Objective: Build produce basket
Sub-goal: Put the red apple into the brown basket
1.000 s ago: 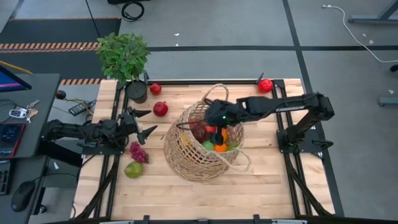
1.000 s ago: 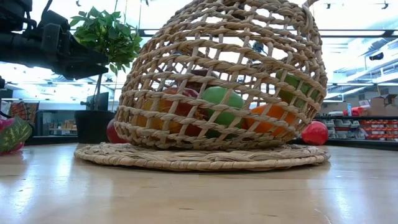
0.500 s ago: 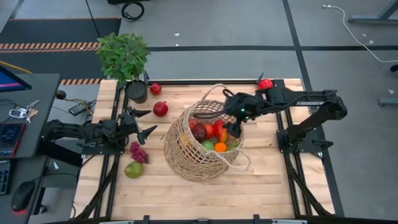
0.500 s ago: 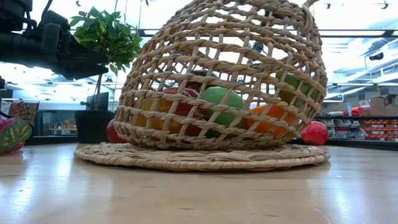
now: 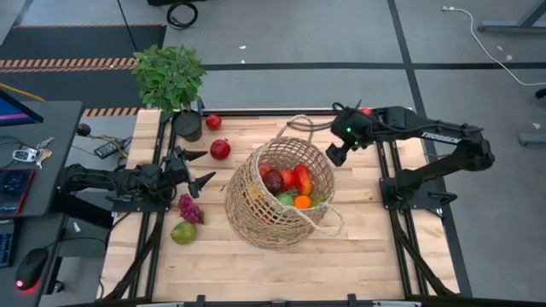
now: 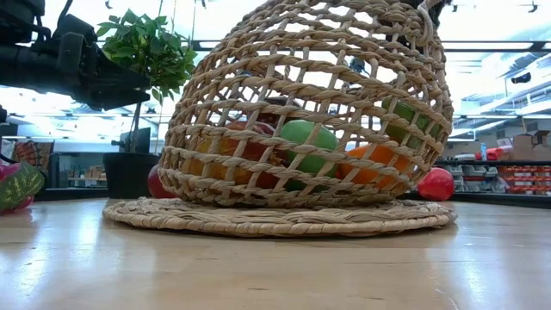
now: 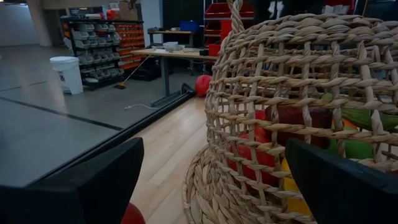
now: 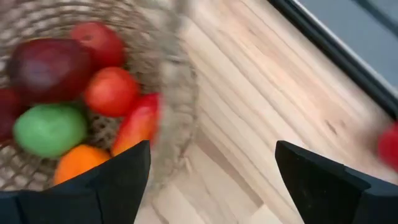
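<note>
Wooden table (image 5: pixel 375 256), slatted top, carrying all items.

Wicker basket (image 5: pixel 256 209): near the table's centre, two loop handles, mouth tipped toward the right edge, presumably so the arm on that side can drop items in.

Potted plant (image 5: pixel 169 77): far left corner, not produce.

Right gripper (image 5: pixel 334 156): above the table between the basket and the far right corner, jaws wide, holding nothing.

Left gripper (image 5: pixel 194 168): near the left edge, jaws wide, empty, waiting.

Produce in the basket (image 5: pixel 290 183): red, green, orange and dark pieces.

Loose produce: red fruit (image 5: pixel 220 149) and a smaller one (image 5: pixel 213 121) near the plant; purple grapes (image 5: pixel 188 207) and green pear (image 5: pixel 182 232) by the left edge; red piece (image 5: pixel 365 112) at the far right corner.
</note>
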